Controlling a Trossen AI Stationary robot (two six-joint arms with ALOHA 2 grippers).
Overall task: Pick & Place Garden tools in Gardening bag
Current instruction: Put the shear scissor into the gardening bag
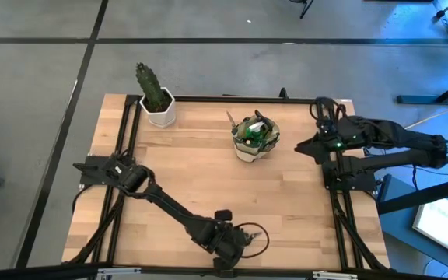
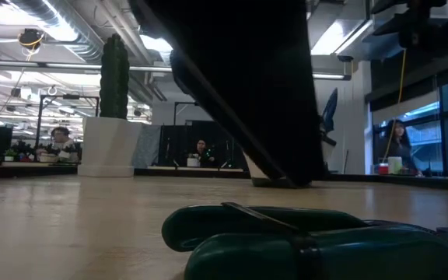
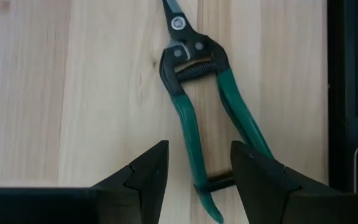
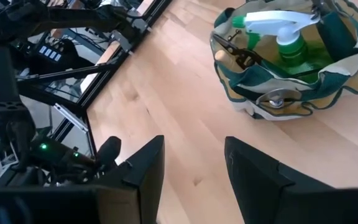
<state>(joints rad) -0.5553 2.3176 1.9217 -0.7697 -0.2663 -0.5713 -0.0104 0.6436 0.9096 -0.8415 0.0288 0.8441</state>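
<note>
Left gripper [image 3: 194, 171]: I hold it spread over the pruning shears [image 3: 201, 106], not yet pinching, table's 6 o'clock edge.
Right gripper [image 4: 191, 171]: spread, empty, waiting at 3 o'clock.
Gardening bag [image 1: 256, 138]: past centre toward 1 o'clock, spray bottle [image 4: 284, 34] and others inside.
Remaining: I judge shears last.

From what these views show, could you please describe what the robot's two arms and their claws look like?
Both arms are dark, jointed tubes mounted on black frame rails at the table's sides. The left claw ends in two black, wedge-shaped fingers that taper to points; the right claw has the same pair. A small green light glows on the right arm, and thin black cables loop beside the left arm.
</note>
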